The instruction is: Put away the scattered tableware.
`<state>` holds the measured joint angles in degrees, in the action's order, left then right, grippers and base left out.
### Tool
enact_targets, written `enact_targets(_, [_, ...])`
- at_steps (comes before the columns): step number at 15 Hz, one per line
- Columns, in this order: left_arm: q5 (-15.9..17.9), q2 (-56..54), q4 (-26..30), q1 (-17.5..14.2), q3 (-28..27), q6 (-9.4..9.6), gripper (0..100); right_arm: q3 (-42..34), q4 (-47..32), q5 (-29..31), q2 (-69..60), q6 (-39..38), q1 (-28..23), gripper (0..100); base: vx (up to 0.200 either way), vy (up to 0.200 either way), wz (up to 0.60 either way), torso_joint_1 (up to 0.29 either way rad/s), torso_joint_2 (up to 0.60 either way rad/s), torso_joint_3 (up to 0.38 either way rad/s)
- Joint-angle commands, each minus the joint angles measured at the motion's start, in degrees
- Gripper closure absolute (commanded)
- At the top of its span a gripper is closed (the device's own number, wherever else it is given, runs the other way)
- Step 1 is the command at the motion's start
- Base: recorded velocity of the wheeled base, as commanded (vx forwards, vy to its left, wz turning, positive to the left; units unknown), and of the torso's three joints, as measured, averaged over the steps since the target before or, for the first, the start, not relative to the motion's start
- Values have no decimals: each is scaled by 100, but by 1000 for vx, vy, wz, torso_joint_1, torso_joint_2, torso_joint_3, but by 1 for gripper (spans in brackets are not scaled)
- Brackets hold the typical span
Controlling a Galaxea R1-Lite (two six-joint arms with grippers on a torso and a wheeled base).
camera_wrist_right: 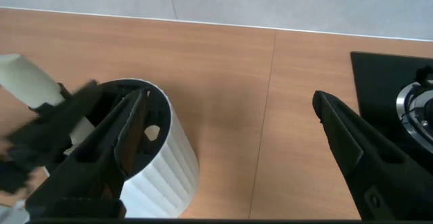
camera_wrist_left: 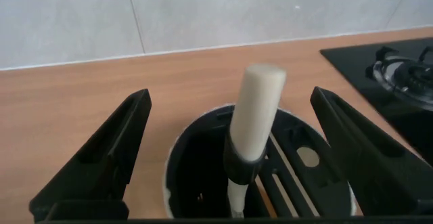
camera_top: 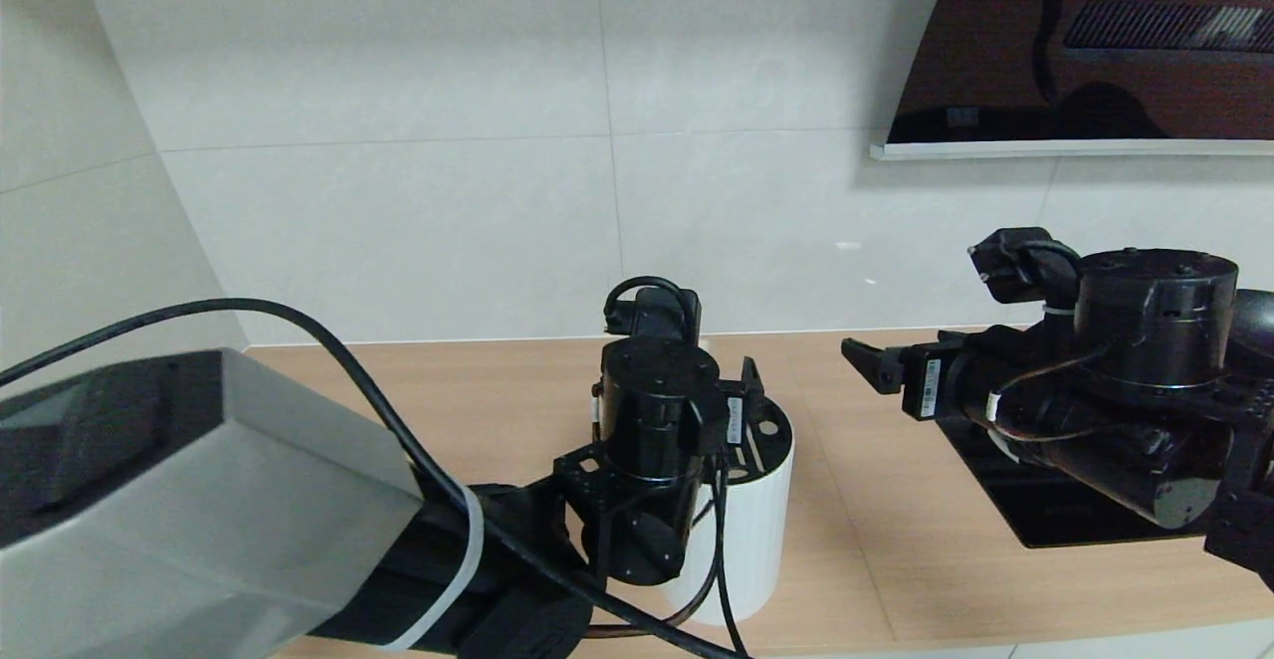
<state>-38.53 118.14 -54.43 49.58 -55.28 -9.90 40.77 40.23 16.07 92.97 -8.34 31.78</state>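
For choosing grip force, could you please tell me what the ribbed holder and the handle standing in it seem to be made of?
The holder looks like matte white plastic, possibly ceramic: evenly ribbed wall, no gloss. The utensil handle looks like smooth cream plastic or silicone: rounded end, even colour.

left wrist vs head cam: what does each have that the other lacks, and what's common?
Left wrist: a cream handle with a black collar standing in the holder, and the open end effector with one finger on each side of the handle.
Head: the dark range hood on the wall, and the holder's ribbed white outer wall.
Shared: the holder, the slotted insert inside it, the wooden counter, the black cooktop and the tiled wall.
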Motion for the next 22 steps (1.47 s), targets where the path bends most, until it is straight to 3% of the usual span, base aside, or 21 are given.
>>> enact_targets(1, [373,-1135,3,-1,554,-3,0,2,2,-7,-173,-10,4,0,0,0,0,0,0,0])
enact_targets(2, [663,-1627,20,-1,861,14,0,2,2,-7,-261,-10,-5,0,0,0,0,0,0,0])
enact_targets(3, [892,-2120,3,-10,1222,164,0,2,-6,-16,-358,-1,-14,0,0,0,0,0,0,0])
enact_targets(4, [1296,-2875,38,-89,1582,506,0,2,-41,-25,-525,8,-14,0,0,0,0,0,0,0])
enact_targets(6, [1955,-3913,47,-440,1969,797,0,2,-68,-25,-1000,148,-23,0,0,0,0,0,0,0])
enact_targets(7, [2166,-4343,55,-730,2215,823,0,2,-147,2,-1255,166,-23,0,0,0,0,0,0,0])
enact_targets(8, [2342,-4695,91,-1275,2514,814,0,-95,-314,10,-1580,175,-67,0,0,0,0,0,0,0])
enact_targets(9, [2368,-4888,117,-1565,2716,805,0,-192,-402,2,-1835,175,-119,0,0,0,0,0,0,0])
enact_targets(10, [2386,-5459,152,-2242,3252,770,0,-394,-630,-42,-2511,175,-216,0,0,0,0,0,0,0])
enact_targets(11, [2386,-5749,222,-2515,3507,770,0,-499,-771,-42,-2837,183,-251,0,0,0,0,0,0,0])
enact_targets(12, [2394,-6514,583,-2936,3920,770,0,-772,-1175,-42,-3628,183,-260,0,0,0,0,0,0,0])
enact_targets(14, [2394,-7797,1646,-2989,4228,779,0,-1132,-1975,-60,-4849,245,-278,0,0,0,0,0,0,0])
enact_targets(16, [2491,-9511,4019,-2989,4043,814,0,-1431,-3162,-174,-5974,298,-1051,0,0,0,0,0,0,0])
enact_targets(17, [2588,-10012,4951,-3130,3841,797,0,-1457,-3487,-359,-6431,298,-1368,0,0,0,0,0,0,0])
enact_targets(18, [2676,-10372,5496,-3437,3735,779,0,-1431,-3768,-491,-6871,315,-1552,0,0,0,0,0,0,0])
enact_targets(20, [2931,-10970,5760,-3719,3692,814,0,-1413,-4278,-482,-7671,702,-1904,0,0,0,0,0,0,0])
enact_targets(22, [2851,-11260,5751,-3956,3735,911,0,-1413,-4761,-526,-8374,1027,-2255,0,0,0,0,0,0,0])
